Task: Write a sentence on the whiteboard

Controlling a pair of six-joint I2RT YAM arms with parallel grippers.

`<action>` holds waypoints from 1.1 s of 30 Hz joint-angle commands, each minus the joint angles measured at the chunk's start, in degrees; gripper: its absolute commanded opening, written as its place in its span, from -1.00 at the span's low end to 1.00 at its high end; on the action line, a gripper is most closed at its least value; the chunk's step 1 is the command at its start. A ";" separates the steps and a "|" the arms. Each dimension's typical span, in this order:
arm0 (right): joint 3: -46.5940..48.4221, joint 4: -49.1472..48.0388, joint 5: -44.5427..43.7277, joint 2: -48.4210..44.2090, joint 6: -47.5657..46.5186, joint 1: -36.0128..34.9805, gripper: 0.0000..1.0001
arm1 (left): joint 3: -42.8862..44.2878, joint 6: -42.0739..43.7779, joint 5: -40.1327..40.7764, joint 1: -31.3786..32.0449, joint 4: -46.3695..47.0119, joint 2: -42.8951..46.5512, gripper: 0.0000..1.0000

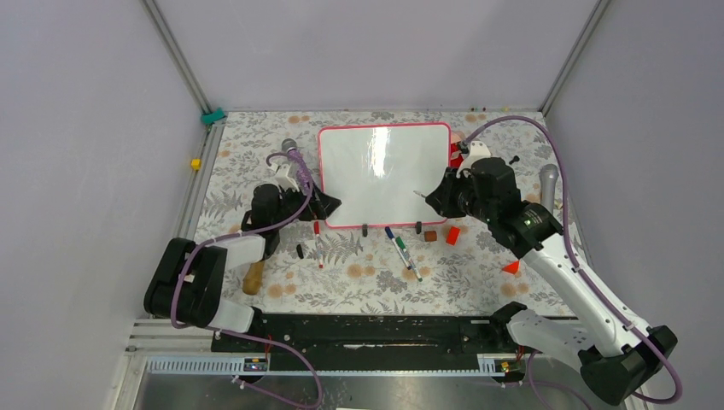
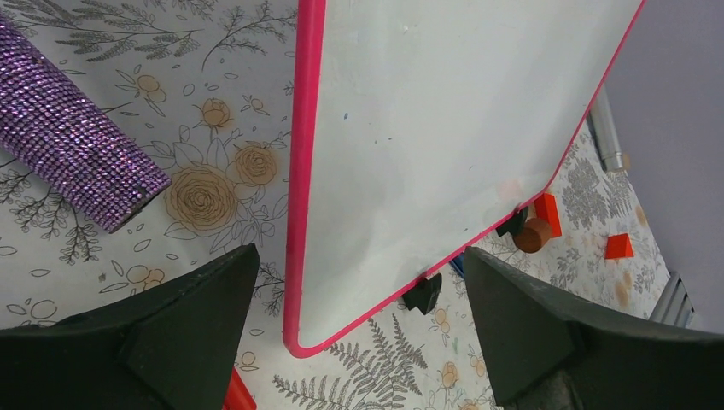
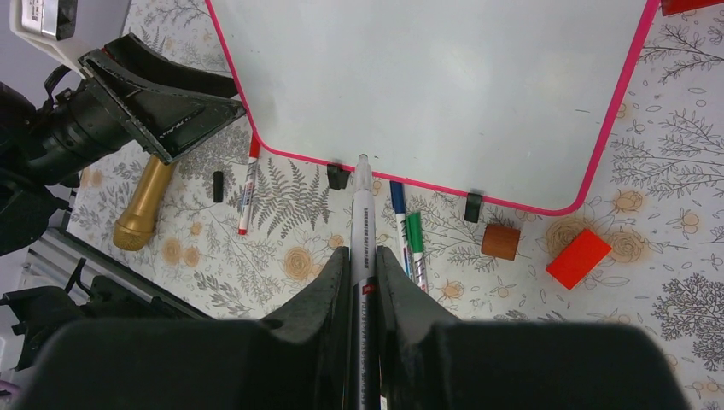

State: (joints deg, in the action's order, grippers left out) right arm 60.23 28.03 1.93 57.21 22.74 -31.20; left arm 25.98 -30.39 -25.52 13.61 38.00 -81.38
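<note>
— Floral table (image 1: 243,166), whiteboard (image 1: 384,175) upper centre, blank?
— Yes. Right hand (image 3: 363,252) clamps the marker (image 3: 362,201); left hand (image 2: 359,256), open, straddles the board's lower-left corner. Pin it first, write lightly.

whiteboard (image 1: 384,175) stands tilted at centre, pink-red frame, glossy white face. left gripper (image 1: 331,205) at its near-left corner. right gripper (image 1: 432,198) at its right edge, thin marker (image 1: 418,195) poking over the board. loose markers (image 1: 401,248), red block (image 1: 452,235), gold microphone (image 1: 253,278) nearer the arm bases.
</note>
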 commanded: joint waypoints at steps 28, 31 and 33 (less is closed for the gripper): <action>-1.41 0.48 -4.44 -1.72 -0.68 -0.33 -1.00 | -0.43 3.67 -4.71 4.43 -0.77 1.00 0.36; -0.70 1.31 -4.28 -0.88 -0.89 -0.35 -1.00 | -0.48 3.59 -4.72 3.66 -1.05 2.39 0.35; -0.35 1.52 -4.21 -0.62 -0.89 -0.35 -1.00 | -0.64 3.73 -5.07 2.84 -1.28 3.11 0.33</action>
State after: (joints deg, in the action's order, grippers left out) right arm 58.67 28.40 -1.06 56.34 22.72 -31.20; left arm 25.32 -28.12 -29.65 17.56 35.31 -81.45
